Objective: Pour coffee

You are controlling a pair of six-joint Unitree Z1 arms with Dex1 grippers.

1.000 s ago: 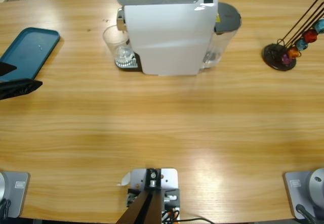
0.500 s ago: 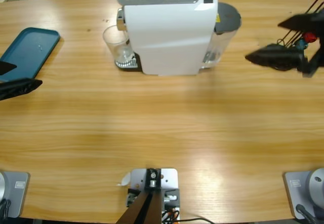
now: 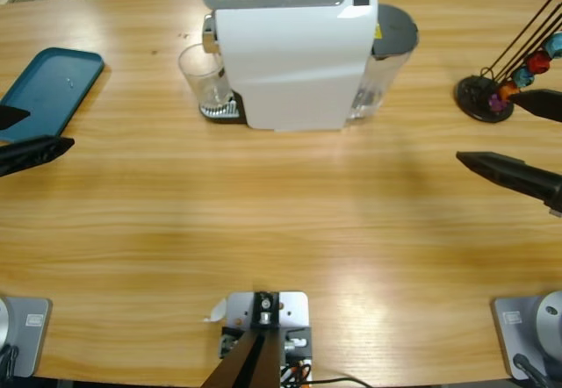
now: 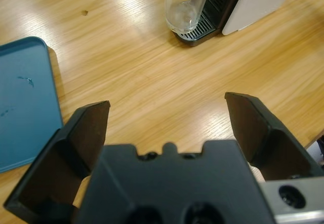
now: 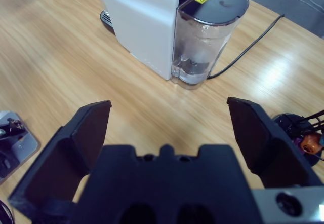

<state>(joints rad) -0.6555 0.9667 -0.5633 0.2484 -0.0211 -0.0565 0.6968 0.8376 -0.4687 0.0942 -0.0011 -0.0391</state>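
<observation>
Since a second ago the right gripper (image 3: 512, 133) has swung down from the top edge to the counter's right side, well above the counter and clear of the machine. From the left: the left gripper (image 3: 22, 133) hangs at the left edge, jaws spread wide and holding nothing, one tip over the teal tray (image 3: 54, 85), which lies at the counter's left end. A broad stretch of bare counter (image 3: 263, 221) opens toward the middle. An empty glass (image 3: 202, 76) stands on the drip grate at the left end of the white coffee machine (image 3: 294, 54), whose water tank (image 3: 386, 63) sits at its right end. Further right, the capsule stand (image 3: 485, 97) sits near the right edge, just beside the right gripper, whose jaws are wide apart and empty.
</observation>
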